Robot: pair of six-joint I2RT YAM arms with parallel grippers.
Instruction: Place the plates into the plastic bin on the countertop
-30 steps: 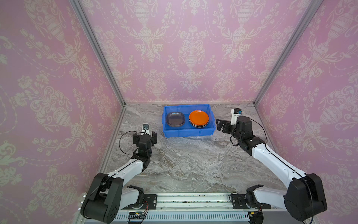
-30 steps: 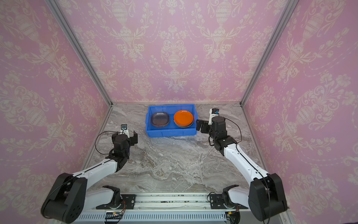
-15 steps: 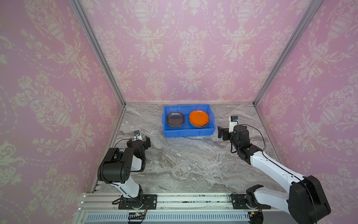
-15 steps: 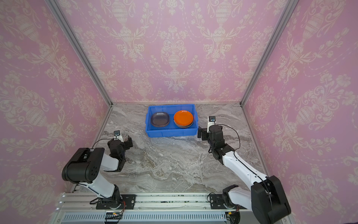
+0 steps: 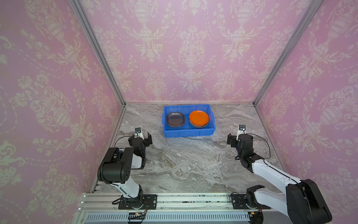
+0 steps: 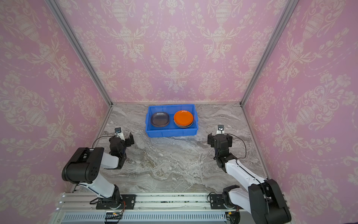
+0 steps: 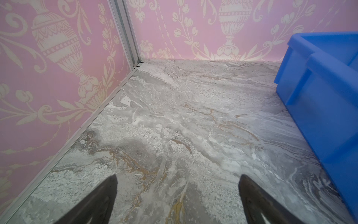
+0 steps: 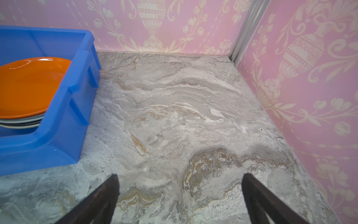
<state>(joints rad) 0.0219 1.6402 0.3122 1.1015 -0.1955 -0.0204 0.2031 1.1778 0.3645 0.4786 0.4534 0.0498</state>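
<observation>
Pink-papered walls (image 5: 184,58) enclose the counter (image 5: 184,164); in both top views the plates (image 5: 199,117) sit stacked inside the plastic bin (image 5: 188,132). Left wrist view: left hand (image 7: 178,194) apart, empty, bin beside. Right wrist view: right hand (image 8: 180,194) apart, empty.

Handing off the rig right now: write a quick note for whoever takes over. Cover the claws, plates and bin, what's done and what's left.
Left claw: open, empty, over the countertop, left of the bin and clear of it.
Right claw: open, empty, right of the bin.
Plates: an orange plate tops a stack in the bin's right half, and a grey glass plate sits in its left half.
Done: both top views show no plate outside the bin.
Left: apparently nothing to load.
</observation>
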